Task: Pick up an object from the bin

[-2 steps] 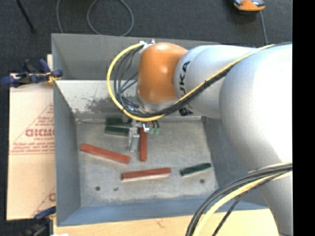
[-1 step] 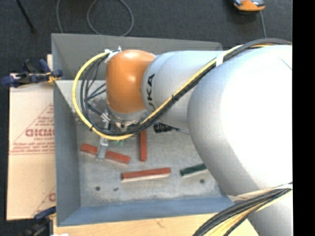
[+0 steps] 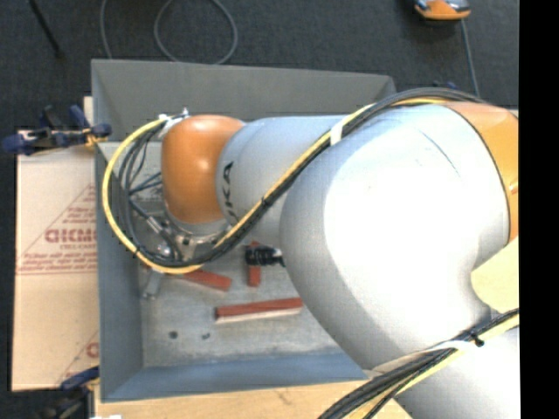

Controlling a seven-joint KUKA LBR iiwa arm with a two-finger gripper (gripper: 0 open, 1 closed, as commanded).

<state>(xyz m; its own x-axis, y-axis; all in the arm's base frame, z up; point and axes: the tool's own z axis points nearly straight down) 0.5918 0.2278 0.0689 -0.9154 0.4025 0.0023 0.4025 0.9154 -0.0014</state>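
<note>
Gripper (image 3: pixel 160 267) sits low in the bin (image 3: pixel 229 370), close to the wall at the view's left, approx. halfway along it. The wrist cover and cables hide it, so you can't tell whether it's open or closed, and nothing shows as held.

Nearest thing is a small flat red piece (image 3: pixel 210 279), lying on the bin floor just beside the gripper, toward the bin's middle. Past it a short red-and-black bit (image 3: pixel 255 264) lies right by the arm. A long thin reddish bar (image 3: pixel 258 310) lies flat nearer the bin's bottom wall, apart from both.

Handling, my guess only: the flat red piece looks light and stiff, prob. plastic or wood, not fragile. It sits v. low though, so you'd have to go right down to the floor and pinch across its short width, and it may skid on the metal. The bar looks light and rigid too. Take it mid-length, across the narrow side, else it'll tip.
</note>
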